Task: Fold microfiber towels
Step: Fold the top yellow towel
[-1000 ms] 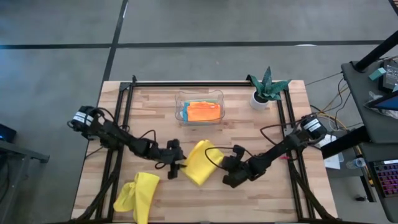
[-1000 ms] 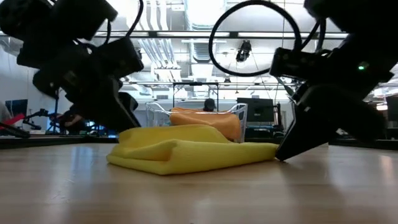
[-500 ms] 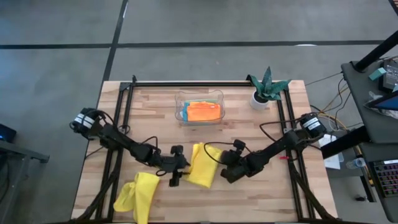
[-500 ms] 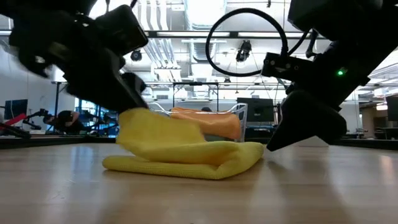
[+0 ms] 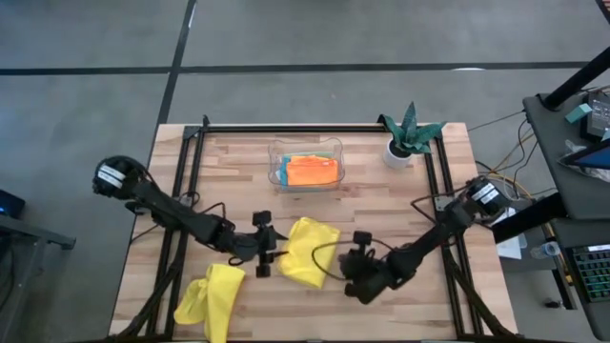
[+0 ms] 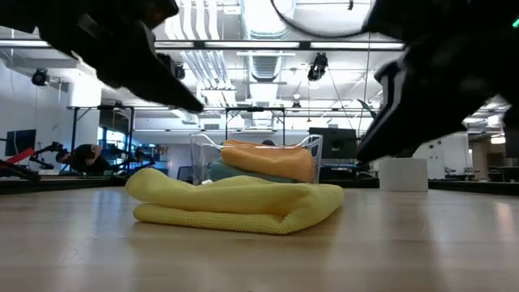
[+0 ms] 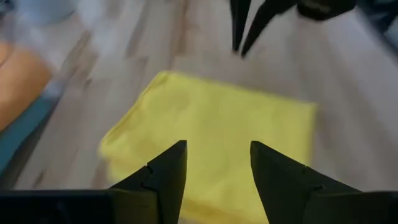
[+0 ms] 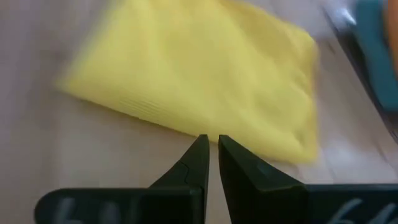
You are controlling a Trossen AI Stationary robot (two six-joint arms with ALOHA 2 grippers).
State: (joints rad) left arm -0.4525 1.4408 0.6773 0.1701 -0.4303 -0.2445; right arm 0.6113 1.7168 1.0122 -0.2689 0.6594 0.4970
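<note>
Left arm reaches in low from the tabletop's left edge, left gripper (image 5: 270, 253) near the middle, fingers (image 7: 166, 176) parted, holding nothing. Right arm slants in from the right edge, right gripper (image 5: 349, 275) pinched closed, empty.

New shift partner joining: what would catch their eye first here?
The folded yellow towel at the table's center, with the left gripper open on one side and the right gripper shut on the other, neither touching it. A crumpled yellow towel lies at the near-left edge.

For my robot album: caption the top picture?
Both grippers flank a folded yellow towel, empty.
</note>
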